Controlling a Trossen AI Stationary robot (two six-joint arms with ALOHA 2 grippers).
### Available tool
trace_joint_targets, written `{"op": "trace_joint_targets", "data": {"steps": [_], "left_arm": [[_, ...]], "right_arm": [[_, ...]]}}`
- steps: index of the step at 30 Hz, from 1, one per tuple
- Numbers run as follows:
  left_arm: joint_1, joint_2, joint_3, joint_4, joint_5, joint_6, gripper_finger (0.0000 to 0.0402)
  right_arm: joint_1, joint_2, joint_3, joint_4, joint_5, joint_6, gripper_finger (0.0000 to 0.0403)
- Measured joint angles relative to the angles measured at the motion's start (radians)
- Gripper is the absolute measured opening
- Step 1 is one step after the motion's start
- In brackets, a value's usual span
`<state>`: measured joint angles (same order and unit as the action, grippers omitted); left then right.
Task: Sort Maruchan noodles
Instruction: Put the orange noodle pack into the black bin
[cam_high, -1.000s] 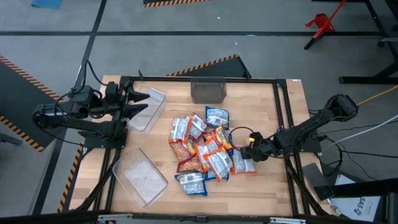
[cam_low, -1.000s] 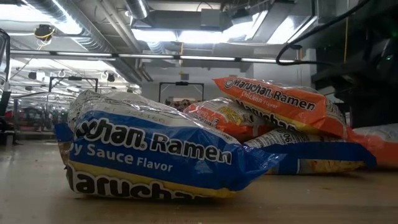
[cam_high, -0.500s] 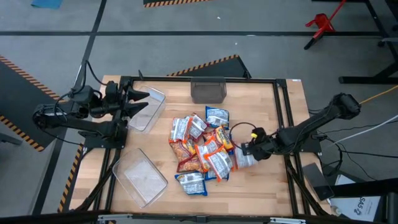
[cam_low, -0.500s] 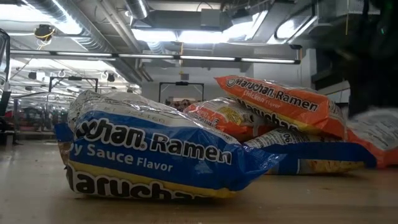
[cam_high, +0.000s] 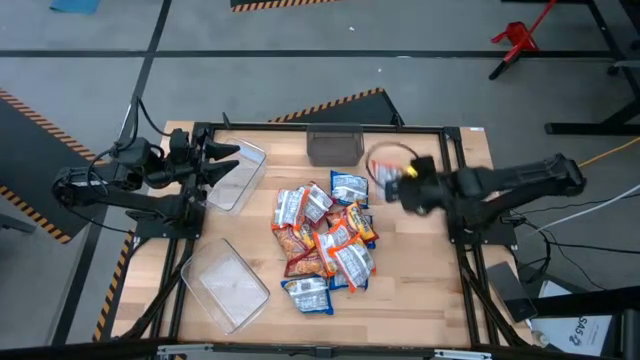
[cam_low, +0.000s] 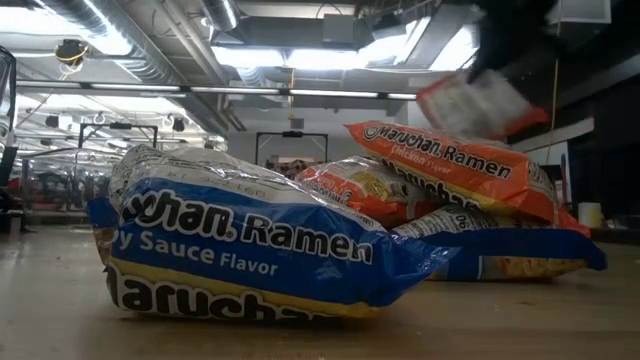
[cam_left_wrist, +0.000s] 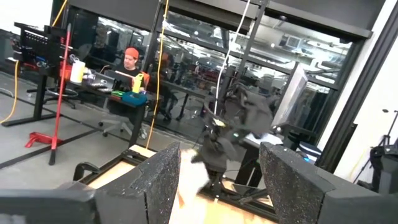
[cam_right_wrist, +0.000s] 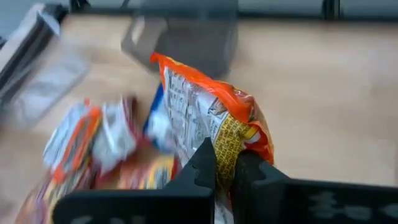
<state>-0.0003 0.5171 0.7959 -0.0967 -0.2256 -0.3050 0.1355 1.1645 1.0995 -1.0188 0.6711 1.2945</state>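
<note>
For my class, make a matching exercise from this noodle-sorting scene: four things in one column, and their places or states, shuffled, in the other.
Things:
1. right gripper
2. left gripper
3. orange packet
4. dark bin

Places or states:
A. at the table's far edge, middle
B. lifted off the pile, pinched by one edge
C. shut, raised above the table's right side
D. open, over a clear bin at the left

Pairs: 1-C, 2-D, 3-B, 4-A

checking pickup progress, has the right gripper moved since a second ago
Yes. The right gripper, shut on an orange packet, has swung from beside the pile toward the dark bin at the table's far edge.
</note>
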Motion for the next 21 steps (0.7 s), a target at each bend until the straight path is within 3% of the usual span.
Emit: {"op": "trace_joint_targets", "data": {"steps": [10, 13, 18, 21], "left_arm": [[0.0, 0.0, 0.0, -0.015, -0.059, 0.001, 0.0212], [0.0, 0.0, 0.0, -0.032, -0.099, 0.0, 0.0212], [0.0, 0.0, 0.0, -0.052, -0.16, 0.0, 0.0212], [0.0, 0.0, 0.0, -0.052, -0.189, 0.001, 0.0212]], "right_arm": [[-0.406, 0.109, 0.012, 0.541, -0.141, -0.825, 0.0001], [-0.463, 0.18, 0.012, 0.679, -0.168, -1.006, 0.0], [-0.499, 0.307, 0.021, 0.847, -0.164, -1.162, 0.0], [-0.497, 0.399, 0.07, 0.865, -0.09, -1.265, 0.0]]}}
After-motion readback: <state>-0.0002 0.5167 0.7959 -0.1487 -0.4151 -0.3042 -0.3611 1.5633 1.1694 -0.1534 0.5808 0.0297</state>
